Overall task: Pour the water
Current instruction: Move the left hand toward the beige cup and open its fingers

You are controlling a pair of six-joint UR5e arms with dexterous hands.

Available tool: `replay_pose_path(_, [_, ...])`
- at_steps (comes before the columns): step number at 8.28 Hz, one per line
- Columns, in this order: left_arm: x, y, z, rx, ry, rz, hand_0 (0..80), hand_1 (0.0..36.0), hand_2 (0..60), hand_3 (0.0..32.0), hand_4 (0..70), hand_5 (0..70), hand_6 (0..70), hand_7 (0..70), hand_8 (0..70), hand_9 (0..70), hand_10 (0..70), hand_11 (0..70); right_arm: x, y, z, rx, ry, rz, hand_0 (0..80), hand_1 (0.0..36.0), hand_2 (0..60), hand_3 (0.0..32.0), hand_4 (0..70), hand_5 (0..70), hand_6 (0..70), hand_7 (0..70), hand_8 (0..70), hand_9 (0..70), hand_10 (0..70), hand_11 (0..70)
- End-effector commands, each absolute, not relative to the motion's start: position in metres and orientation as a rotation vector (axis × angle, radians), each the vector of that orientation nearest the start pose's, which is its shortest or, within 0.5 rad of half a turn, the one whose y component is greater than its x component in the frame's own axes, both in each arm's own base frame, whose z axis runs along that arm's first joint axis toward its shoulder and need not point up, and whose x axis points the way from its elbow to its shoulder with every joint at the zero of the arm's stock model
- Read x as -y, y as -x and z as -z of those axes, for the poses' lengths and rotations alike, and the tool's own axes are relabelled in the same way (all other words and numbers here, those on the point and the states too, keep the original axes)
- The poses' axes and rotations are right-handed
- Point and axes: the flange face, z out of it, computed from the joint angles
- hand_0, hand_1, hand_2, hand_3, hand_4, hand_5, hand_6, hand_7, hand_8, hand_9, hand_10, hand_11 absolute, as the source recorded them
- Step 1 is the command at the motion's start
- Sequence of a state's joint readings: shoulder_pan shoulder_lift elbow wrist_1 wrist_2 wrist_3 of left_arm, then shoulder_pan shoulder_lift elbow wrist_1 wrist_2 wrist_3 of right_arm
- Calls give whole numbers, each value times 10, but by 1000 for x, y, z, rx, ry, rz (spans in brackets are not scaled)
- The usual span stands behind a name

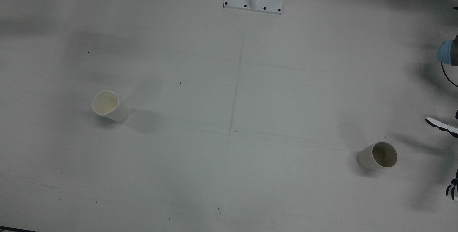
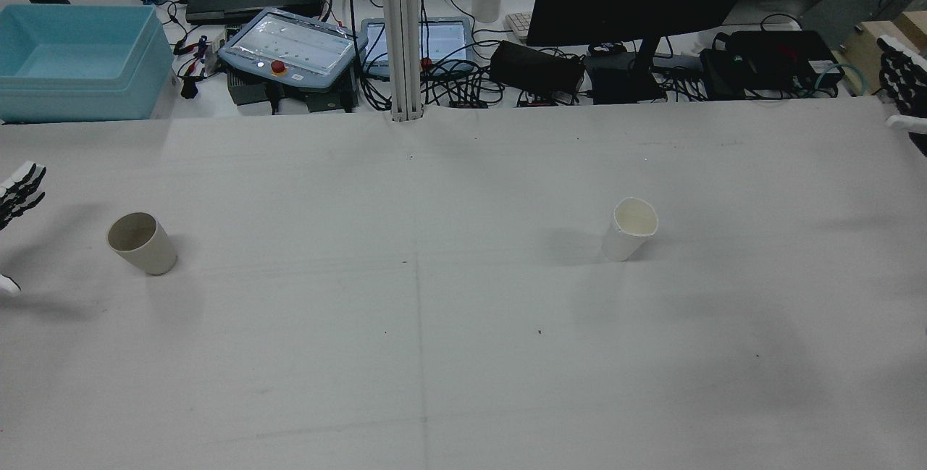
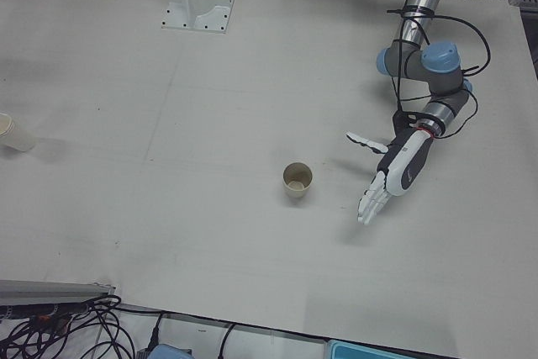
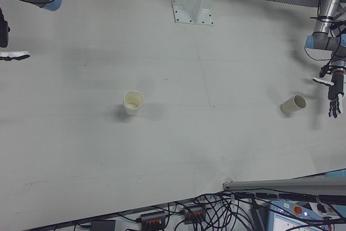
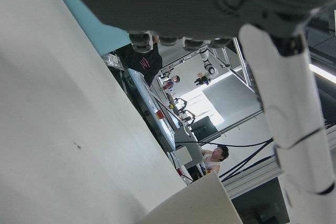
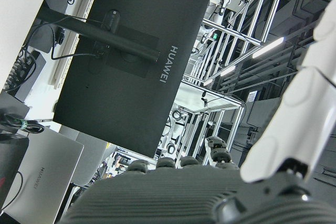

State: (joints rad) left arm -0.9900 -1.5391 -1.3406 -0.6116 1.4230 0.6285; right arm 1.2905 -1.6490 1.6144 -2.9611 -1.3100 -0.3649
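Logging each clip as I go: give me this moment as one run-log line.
left hand: open, beside brown cup, apart | right hand: open, far from white cup | both cups upright, unheld | pour: not begun

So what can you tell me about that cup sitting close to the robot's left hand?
The beige cup looks like plain paper, with a darker, tan inside. It stands upright on the white table, open end up, and nothing shows above its rim; whether it holds liquid cannot be told. It sits on the robot's left half, a short gap from the open left hand, which does not touch it. Only the table touches it.
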Motion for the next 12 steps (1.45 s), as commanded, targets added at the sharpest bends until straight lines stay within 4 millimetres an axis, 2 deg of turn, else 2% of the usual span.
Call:
replay_pose_path(1, [490,-176,-754,-2184,-119,1350,487,158,40,8,40,0,9,12,0,0,28,58,494,-22,-686,-2525,394,2196,452,97,41,0,49,77,5,4,3,0,0,0])
replay_pose_path(2, [487,-194,-753,-2190,-104,1360,485,160,43,32,19,0,6,19,0,0,27,56,494,-22,-686,-2525,392,2195,451,96,38,0,46,75,3,0,2,0,0,0])
replay_pose_path(3, [484,-203,-753,-2193,-93,1358,487,161,44,32,17,0,6,17,0,0,27,56,494,-22,-686,-2525,392,2195,450,96,37,0,47,73,4,1,1,0,0,0])
replay_pose_path(6, [490,-208,-751,-2233,-115,1372,489,161,34,28,26,0,8,19,0,0,29,60,493,-22,-690,-2520,391,2206,448,95,36,0,45,73,3,0,1,0,0,0])
replay_pose_path(7, [490,-222,-748,-2252,-110,1385,489,161,35,32,23,0,9,21,0,0,30,60,493,-23,-690,-2518,393,2206,447,94,38,0,48,76,4,0,3,0,0,0])
replay_pose_path(9, [477,-258,-745,-2261,-60,1384,493,163,24,42,20,0,7,17,0,0,31,63,493,-23,-692,-2515,392,2210,445,94,38,0,44,74,3,0,5,0,0,0])
replay_pose_path(11, [485,-271,-734,-2227,28,1444,496,165,22,38,28,0,11,21,0,0,33,66,491,-22,-701,-2502,391,2233,444,92,37,0,45,71,3,0,4,0,0,0])
replay_pose_path(12, [494,-281,-726,-2189,89,1503,507,173,14,24,41,7,18,28,0,0,35,70,489,-23,-708,-2490,388,2249,442,92,38,0,45,70,4,0,6,0,0,0])
